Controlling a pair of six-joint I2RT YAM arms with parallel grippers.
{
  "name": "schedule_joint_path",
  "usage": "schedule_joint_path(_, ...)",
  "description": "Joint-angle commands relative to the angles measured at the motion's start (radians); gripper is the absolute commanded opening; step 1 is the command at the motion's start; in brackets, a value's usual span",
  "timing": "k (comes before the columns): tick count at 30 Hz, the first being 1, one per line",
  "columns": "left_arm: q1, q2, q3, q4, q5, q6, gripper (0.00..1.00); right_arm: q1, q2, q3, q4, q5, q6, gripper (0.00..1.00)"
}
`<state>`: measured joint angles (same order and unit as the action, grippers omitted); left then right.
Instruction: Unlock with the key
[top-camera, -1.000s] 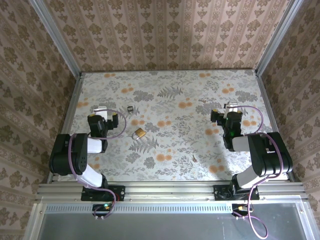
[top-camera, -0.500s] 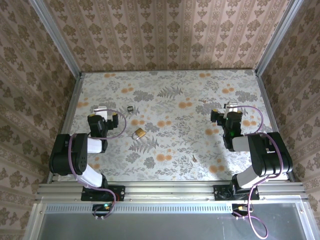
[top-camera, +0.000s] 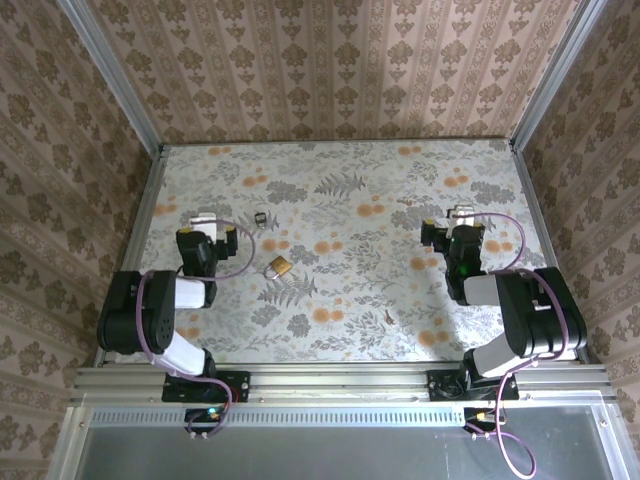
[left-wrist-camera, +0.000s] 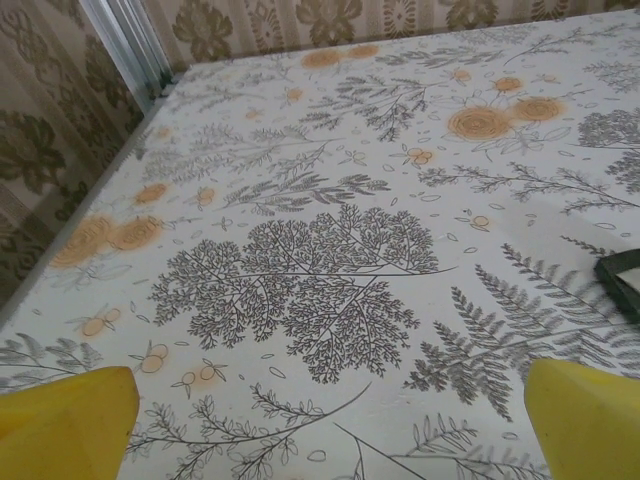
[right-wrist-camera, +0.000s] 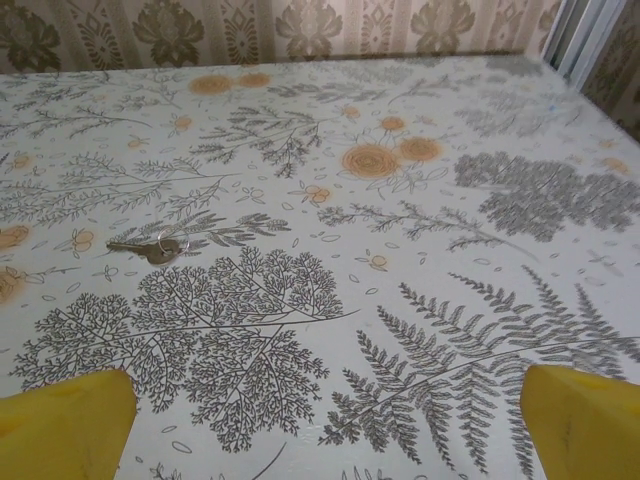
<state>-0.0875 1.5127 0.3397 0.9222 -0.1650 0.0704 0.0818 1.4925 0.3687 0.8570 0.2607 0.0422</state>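
Key lies flat on table, ahead of right end effector

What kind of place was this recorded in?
Probably a purpose-built robot test enclosure, not a home: wallpapered panels framed by aluminium posts surround a floral-covered table, and a rail along its near edge carries the arms.

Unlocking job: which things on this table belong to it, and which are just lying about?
Belong to the job:
- key, lying flat on the table
- brass padlock, between the arms, nearer the left one

Just lying about:
- small dark square object
- tiny brown scrap, too small to identify
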Motion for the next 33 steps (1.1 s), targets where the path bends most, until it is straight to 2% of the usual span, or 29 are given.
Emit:
schedule_joint_path(1, -0.079, -0.150, -0.011, -0.062, -0.145, 0.056, 1.00, 0.076, -0.159, 0.042, -0.181, 0.142, -0.029, 1.00)
schedule_joint_path(2, -0.099, -0.210, 0.009, -0.164, -0.170, 0.032, 1.00, 0.077, -0.211, 0.104, -0.371, 0.129, 0.019, 1.00)
schedule_joint_path(4, -0.123, -0.313, 0.050, -0.351, -0.162, -0.023, 1.00, 0.082, -0.270, 0.183, -0.599, 0.118, 0.090, 1.00)
schedule_joint_path(6, -0.191, -0.390, 0.087, -0.480, -0.261, -0.021, 1.00, 0.097, -0.340, 0.204, -0.726, 0.085, 0.114, 1.00)
schedule_joint_path(12, -0.288, -0.575, 0.226, -0.859, -0.185, -0.136, 1.00, 0.110, -0.552, 0.232, -1.005, -0.081, 0.237, 1.00)
schedule_joint_path(18, -0.363, -0.677, 0.278, -1.059, -0.120, -0.274, 1.00, 0.136, -0.705, 0.263, -1.196, -0.206, 0.293, 1.00)
schedule_joint_path(26, -0.401, -0.701, 0.333, -1.252, -0.022, -0.426, 1.00, 0.166, -0.762, 0.277, -1.321, -0.289, 0.372, 1.00)
schedule_joint_path(33, -0.421, -0.659, 0.366, -1.350, 0.040, -0.369, 1.00, 0.226, -0.758, 0.300, -1.383, -0.348, 0.404, 1.00)
